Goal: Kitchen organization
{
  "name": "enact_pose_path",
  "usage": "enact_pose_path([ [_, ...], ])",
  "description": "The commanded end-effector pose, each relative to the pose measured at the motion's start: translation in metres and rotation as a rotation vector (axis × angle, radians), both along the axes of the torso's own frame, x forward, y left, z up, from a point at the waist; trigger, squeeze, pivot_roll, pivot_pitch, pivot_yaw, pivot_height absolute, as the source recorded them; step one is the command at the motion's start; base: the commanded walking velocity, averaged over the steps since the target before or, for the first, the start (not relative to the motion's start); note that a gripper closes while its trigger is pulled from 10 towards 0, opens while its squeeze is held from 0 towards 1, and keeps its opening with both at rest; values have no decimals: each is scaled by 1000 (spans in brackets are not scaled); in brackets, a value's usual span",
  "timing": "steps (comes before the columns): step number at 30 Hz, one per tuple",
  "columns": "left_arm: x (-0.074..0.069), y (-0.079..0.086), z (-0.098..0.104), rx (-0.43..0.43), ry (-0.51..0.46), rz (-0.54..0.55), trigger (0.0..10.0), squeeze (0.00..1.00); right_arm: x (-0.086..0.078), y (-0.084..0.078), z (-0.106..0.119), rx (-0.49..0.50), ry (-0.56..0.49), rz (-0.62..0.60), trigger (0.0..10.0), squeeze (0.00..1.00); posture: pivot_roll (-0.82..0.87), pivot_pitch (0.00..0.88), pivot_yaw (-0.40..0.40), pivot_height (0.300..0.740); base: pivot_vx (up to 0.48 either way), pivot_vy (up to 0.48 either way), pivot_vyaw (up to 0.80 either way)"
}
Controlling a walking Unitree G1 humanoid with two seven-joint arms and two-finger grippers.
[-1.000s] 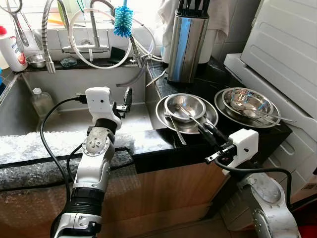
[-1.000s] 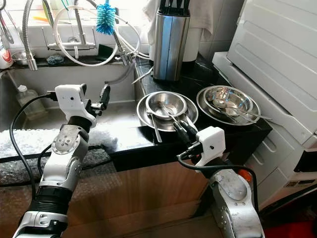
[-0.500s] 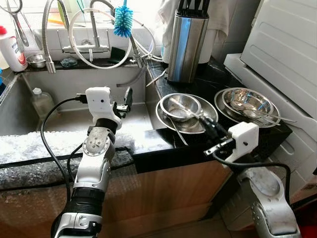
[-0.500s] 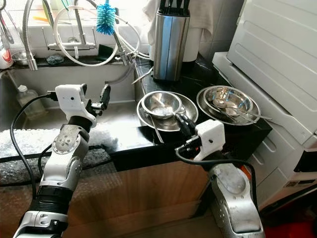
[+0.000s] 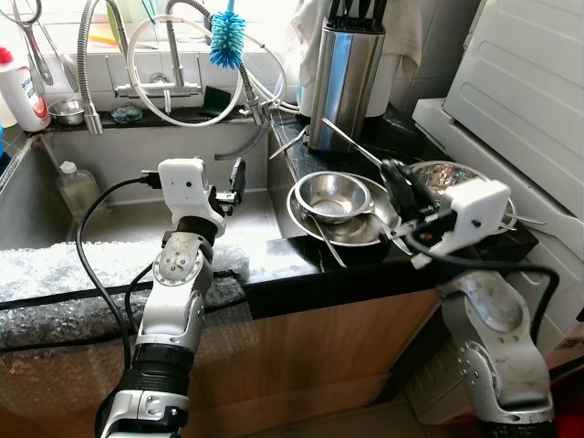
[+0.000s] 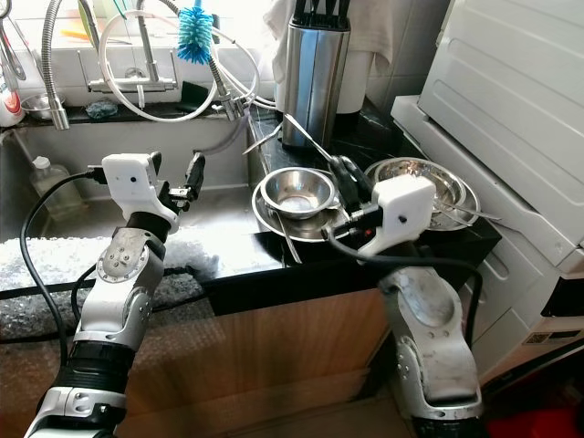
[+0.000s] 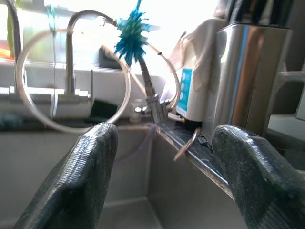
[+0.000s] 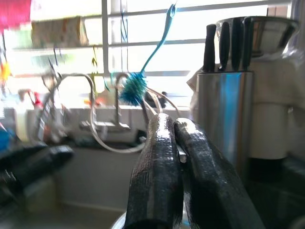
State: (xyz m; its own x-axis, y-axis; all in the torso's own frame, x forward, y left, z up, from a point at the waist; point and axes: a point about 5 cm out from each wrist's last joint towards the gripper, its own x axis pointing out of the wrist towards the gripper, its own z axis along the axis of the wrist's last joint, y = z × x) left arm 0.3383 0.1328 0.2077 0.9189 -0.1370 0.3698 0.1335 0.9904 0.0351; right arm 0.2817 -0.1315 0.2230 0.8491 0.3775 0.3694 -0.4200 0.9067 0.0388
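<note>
The right gripper (image 5: 399,181) is hanging above the black surface (image 5: 301,260), its jaws pinching the handle of a long metal spoon (image 5: 351,147) that is slanting up and away toward the far left, its free end reaching in front of the steel knife block (image 5: 344,78). In the right wrist view the two black fingers (image 8: 164,162) are pressing together with a sliver of bright metal showing between them.

Just left of and below that gripper, a small steel bowl (image 5: 331,193) is sitting on a steel plate (image 5: 306,215) near the surface's near edge, and a second utensil (image 5: 324,242) is lying across the plate's near rim. To the right, another steel bowl (image 5: 436,173) is resting on its own plate, partly hidden behind the gripper's white wrist housing.

The left gripper (image 5: 234,182) is hovering over the sink (image 5: 109,224), left of the surface, with its jaws spread wide and holding nothing; the left wrist view is showing the two fingers (image 7: 81,171) well apart. At the far side of the sink, a blue bottle brush (image 5: 226,38) is hanging head down among the faucet hoses, and a white bottle with a red cap (image 5: 20,88) is standing at the far left.
</note>
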Motion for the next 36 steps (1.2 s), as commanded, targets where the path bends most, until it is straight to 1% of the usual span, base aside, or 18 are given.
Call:
enact_pose_path([
  [1,-2,-11,15,126,-96,-22,10000,0,3,-4,10,105,22,-11,10000,0,-110,0,-73,740,0,0,0],
  [3,-4,-17,16,189,-124,-37,10000,0,5,-3,13,142,24,1,10000,0,-109,0,-76,740,0,0,0],
  [4,-5,-19,17,215,-135,-47,10000,0,5,-2,16,182,30,18,10000,0,-108,0,-77,740,0,0,0],
  [7,-6,-22,17,242,-151,-53,10000,0,6,1,21,257,49,41,10000,0,-109,0,-78,740,0,0,0],
  [8,-8,-27,18,316,-185,-62,10000,0,8,6,26,302,55,72,10000,0,-107,0,-79,740,0,0,0],
  [10,-10,-30,17,381,-213,-70,10000,0,9,12,29,375,91,99,10000,0,-107,0,-79,740,0,0,0],
  [11,-10,-30,17,381,-213,-70,10000,0,9,12,29,375,91,99,10000,0,-107,0,-79,740,0,0,0],
  [14,-10,-32,18,411,-232,-64,10000,0,13,17,24,397,168,89,10000,0,-106,0,-78,740,0,0,0],
  [16,-10,-32,19,425,-241,-53,10000,0,12,20,19,434,212,94,10000,0,-106,0,-78,740,0,0,0],
  [17,-10,-32,19,425,-241,-53,10000,0,12,20,19,434,212,94,10000,0,-106,0,-78,740,0,0,0],
  [20,-9,-34,18,446,-240,-54,10000,0,12,20,13,471,259,80,10000,0,-106,0,-77,740,0,0,0],
  [22,-10,-33,17,452,-241,-49,10000,0,14,19,7,508,320,61,10000,0,-108,0,-74,740,0,0,0],
  [24,-10,-34,18,458,-242,-52,10000,0,15,18,7,531,322,64,10000,0,-108,0,-74,740,0,0,0],
  [27,-10,-36,18,478,-255,-66,10000,0,14,22,10,586,339,119,10000,0,-104,0,-75,740,0,0,0],
  [28,-10,-38,19,491,-265,-73,10000,0,13,26,13,600,349,155,10000,0,-103,0,-76,740,0,0,0],
  [32,-10,-40,20,500,-274,-79,10000,0,12,33,16,605,366,192,10000,0,-104,0,-75,740,0,0,0],
  [34,-11,-43,19,520,-277,-89,10000,0,9,39,17,617,390,237,10000,0,-103,0,-75,740,0,0,0],
  [36,-11,-43,19,523,-278,-90,10000,0,8,40,16,616,394,243,10000,0,-102,0,-76,740,0,0,0],
])
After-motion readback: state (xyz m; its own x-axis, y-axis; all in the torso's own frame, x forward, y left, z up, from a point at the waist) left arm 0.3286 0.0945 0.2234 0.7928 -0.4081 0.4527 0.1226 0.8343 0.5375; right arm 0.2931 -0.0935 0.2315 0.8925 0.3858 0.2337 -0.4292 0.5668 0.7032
